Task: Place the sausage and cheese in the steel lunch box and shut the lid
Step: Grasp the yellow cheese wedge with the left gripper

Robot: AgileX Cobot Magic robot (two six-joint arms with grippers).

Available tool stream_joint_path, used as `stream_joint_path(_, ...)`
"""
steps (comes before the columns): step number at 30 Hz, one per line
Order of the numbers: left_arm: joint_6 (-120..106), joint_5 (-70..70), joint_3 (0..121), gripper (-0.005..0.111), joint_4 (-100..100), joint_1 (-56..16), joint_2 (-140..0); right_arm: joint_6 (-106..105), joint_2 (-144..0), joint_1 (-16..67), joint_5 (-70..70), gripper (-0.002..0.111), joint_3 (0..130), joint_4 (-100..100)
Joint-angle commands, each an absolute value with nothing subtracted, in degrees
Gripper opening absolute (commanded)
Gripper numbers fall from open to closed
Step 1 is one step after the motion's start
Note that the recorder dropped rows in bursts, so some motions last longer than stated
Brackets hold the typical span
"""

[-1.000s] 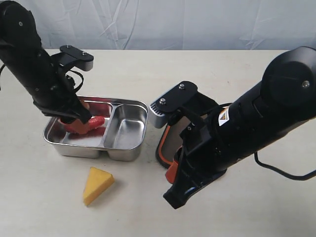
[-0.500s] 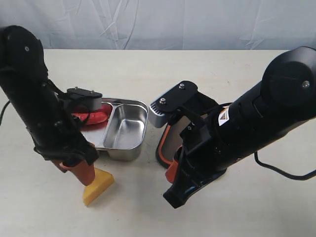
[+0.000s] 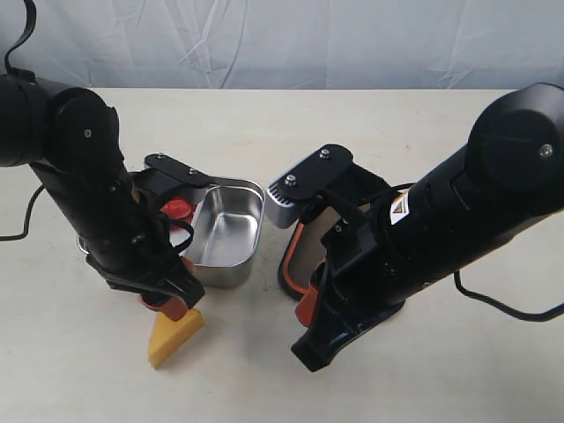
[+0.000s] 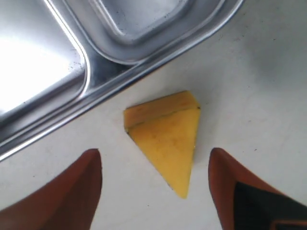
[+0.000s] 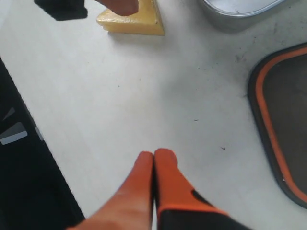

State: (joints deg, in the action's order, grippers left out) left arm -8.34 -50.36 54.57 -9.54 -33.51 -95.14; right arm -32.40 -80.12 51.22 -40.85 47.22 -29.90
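The yellow cheese point(image 3: 174, 338) lies on the table in front of the steel lunch box point(image 3: 231, 231). My left gripper point(image 3: 173, 307) hangs open just above the wedge. In the left wrist view the cheese point(image 4: 165, 136) sits between the spread fingers point(image 4: 76, 191), untouched. The red sausage point(image 3: 178, 209) lies in the box's left compartment, mostly hidden by the left arm. The dark lid point(image 3: 306, 254) with its orange rim lies right of the box, largely under the right arm. My right gripper point(image 5: 154, 156) is shut and empty, high over the table beside the lid point(image 5: 285, 120).
The box's right compartment point(image 3: 227, 227) holds nothing. The right wrist view shows the cheese point(image 5: 134, 21), a corner of the box point(image 5: 240, 9) and bare table between them and my fingertips. A white cloth hangs behind the table.
My left arm left the sausage in the box, swung forward out of the tray and came down open over the cheese. The right arm has not moved.
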Motion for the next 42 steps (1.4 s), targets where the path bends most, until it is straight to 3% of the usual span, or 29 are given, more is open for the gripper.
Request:
stream_joint_path(1, -7.45, -50.95, 54.14, 0.061, -9.55, -33.85, -94.60, -32.49, -79.63, 51.42, -40.36, -0.001, 47.15, -29.43)
stream_joint_path(18, -7.82, -41.46, 48.39, 0.061, -13.48, -33.85, -94.93, -32.49, -79.63, 51.42, -40.28, -0.001, 47.15, -29.43)
stream_joint_path(31, -8.11, -39.86, 48.39, 0.060, -14.90, -33.85, -103.68, -32.34, -79.63, 51.42, -40.29, -0.001, 47.15, -29.43)
stream_joint_path(34, -8.11, -40.44, 48.39, 0.043, -16.77, -33.85, -104.63, -32.34, -79.63, 51.42, -40.29, -0.001, 47.15, -29.43)
stream_joint_path(38, -8.54, -41.76, 48.39, 0.006, -18.35, -33.85, -104.71, -32.34, -79.63, 51.42, -40.41, -0.001, 47.15, -29.43)
stream_joint_path(39, -10.40, -42.54, 48.39, 0.001, -18.60, -33.85, -104.71, -32.34, -79.63, 51.42, -40.41, -0.001, 47.15, -29.43)
stream_joint_path(42, -14.13, -46.62, 48.39, 0.000, -21.36, -33.85, -104.71, -32.34, -79.63, 51.42, -40.41, -0.001, 47.15, -29.43)
